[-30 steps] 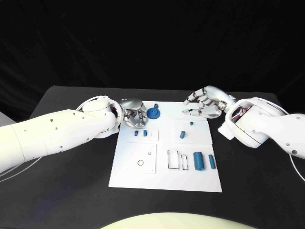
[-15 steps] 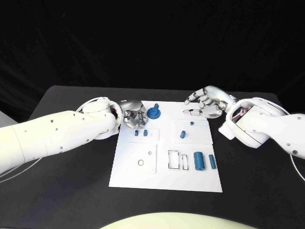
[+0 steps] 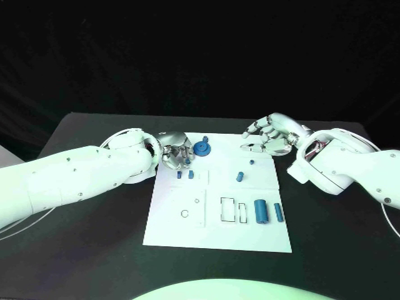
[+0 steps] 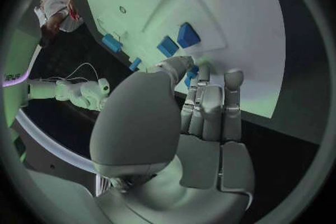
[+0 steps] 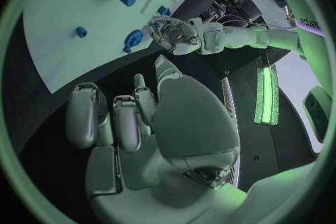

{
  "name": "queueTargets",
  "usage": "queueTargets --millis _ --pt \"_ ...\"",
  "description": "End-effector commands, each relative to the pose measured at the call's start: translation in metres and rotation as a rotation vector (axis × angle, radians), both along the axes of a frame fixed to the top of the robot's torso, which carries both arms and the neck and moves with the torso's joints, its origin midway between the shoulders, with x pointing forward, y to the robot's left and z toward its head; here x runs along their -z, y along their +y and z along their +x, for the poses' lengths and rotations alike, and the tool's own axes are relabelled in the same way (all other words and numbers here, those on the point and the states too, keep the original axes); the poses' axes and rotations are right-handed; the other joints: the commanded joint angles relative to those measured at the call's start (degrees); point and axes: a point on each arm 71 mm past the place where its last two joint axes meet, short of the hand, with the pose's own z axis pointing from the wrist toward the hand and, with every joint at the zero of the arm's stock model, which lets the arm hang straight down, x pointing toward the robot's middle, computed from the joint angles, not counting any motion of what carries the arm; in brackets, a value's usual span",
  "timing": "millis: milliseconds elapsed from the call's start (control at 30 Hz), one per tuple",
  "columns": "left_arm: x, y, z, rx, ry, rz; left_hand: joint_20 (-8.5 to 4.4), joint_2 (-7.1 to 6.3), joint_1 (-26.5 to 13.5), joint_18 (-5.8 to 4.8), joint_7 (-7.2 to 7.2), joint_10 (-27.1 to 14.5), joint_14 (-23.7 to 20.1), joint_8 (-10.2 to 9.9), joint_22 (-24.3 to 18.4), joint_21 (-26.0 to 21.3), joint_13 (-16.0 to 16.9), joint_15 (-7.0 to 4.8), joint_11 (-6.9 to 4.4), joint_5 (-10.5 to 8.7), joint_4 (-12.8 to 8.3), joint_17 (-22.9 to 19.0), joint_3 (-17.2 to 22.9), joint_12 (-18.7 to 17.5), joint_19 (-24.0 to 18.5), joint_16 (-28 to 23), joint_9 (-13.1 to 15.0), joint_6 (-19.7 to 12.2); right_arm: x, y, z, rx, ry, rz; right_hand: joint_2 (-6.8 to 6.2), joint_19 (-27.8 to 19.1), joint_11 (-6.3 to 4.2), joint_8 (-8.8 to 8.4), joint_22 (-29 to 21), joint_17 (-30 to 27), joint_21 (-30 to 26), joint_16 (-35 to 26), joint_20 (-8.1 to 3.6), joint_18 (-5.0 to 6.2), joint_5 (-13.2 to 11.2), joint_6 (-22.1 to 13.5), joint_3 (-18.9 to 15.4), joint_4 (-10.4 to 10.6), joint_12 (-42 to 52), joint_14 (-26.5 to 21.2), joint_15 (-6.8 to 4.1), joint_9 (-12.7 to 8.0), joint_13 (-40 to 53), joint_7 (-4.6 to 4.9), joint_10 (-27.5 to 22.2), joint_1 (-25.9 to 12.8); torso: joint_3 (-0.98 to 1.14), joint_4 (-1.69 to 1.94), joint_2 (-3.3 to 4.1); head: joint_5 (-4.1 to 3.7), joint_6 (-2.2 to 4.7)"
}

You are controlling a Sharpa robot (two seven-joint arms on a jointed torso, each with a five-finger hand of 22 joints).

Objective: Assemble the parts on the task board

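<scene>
Your left robot hand (image 3: 175, 156) has barely shifted, fingers curled beside two small blue block parts (image 3: 185, 175) on white task board (image 3: 214, 234), gripping nothing visible. Right robot hand (image 3: 267, 139) still hovers open. No part seated yet.

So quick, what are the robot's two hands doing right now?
Left hand: fingers bent over the task board, hold cannot be told.
Right hand: open, holding nothing.
</scene>
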Motion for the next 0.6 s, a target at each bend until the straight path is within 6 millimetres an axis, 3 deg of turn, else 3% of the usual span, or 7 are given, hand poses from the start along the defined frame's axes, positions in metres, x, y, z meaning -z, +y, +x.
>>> queueTargets --millis 33,600 --pt "0.000 -0.001 -0.001 0.002 0.007 -0.008 0.31 -0.17 -0.71 -0.98 -0.14 -0.20 -0.47 -0.44 -0.08 -0.30 0.12 0.07 0.36 0.16 0.06 -0.02 0.11 -0.27 0.00 0.08 -0.14 -0.70 0.000 0.001 -0.001 -0.014 0.001 -0.008 0.36 0.01 -0.16 0.18 5.25 3.15 -0.17 -0.36 -0.22 0.64 0.12 -0.19 0.27 0.06 0.12 3.07 0.09 -0.05 0.79 -0.05 0.05 -0.23 0.00 0.01 0.00 -0.09 -0.03" --pt "0.001 0.020 0.004 -0.053 0.017 0.035 0.40 -0.57 -1.07 -0.94 -0.87 -0.62 -0.59 -1.45 -0.31 -0.62 0.48 0.15 0.46 0.15 0.12 -0.19 -0.30 -0.57 0.03 0.13 -0.45 -2.47 0.001 -0.004 0.002 0.000 -0.001 -0.012 0.32 -0.12 -0.16 0.19 5.05 2.78 -0.55 -0.57 -0.23 0.72 0.11 -0.24 0.27 0.06 -0.06 2.98 0.08 -0.08 0.59 -0.05 -0.13 -0.25 0.00 0.04 0.00 -0.20 0.01"
